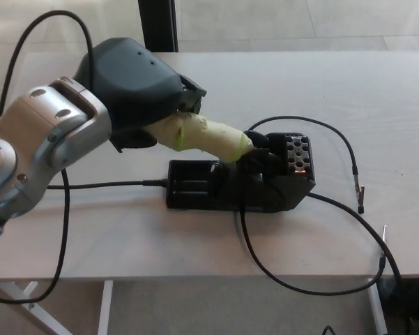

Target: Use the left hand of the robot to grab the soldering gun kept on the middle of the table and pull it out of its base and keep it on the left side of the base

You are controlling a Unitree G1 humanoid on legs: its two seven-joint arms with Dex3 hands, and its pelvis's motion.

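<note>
While the left robot hand (136, 91) is wrapping over the rear end of the soldering gun (206, 137), its fingers are closing around the yellow-green taped handle, so the grasp is on the insulated part and well away from the hot end. The palm is covering the top of the handle; one finger (190, 89) is showing at the far side and the thumb (134, 139) is curling under from the near side, which is pinching the handle from two sides. The right robot hand is not showing.

The soldering gun is lying tilted, rear end raised toward the hand and front end pointing down and to the right into the black base (237, 183). The tip is hidden inside the holder, so the gun is not yet pulled out. Judgement: the tilt is matching the holder's axis, so the pull should be running up and leftward along the handle, not straight up.

The base is sitting in the middle of the pale surface (376, 98). A black cable (334, 139) is looping to the right of the base, and another cable (104, 185) is running left from it across the area where the gun is meant to go. Judgement: the cord may be dragging on the base during the pull.
</note>
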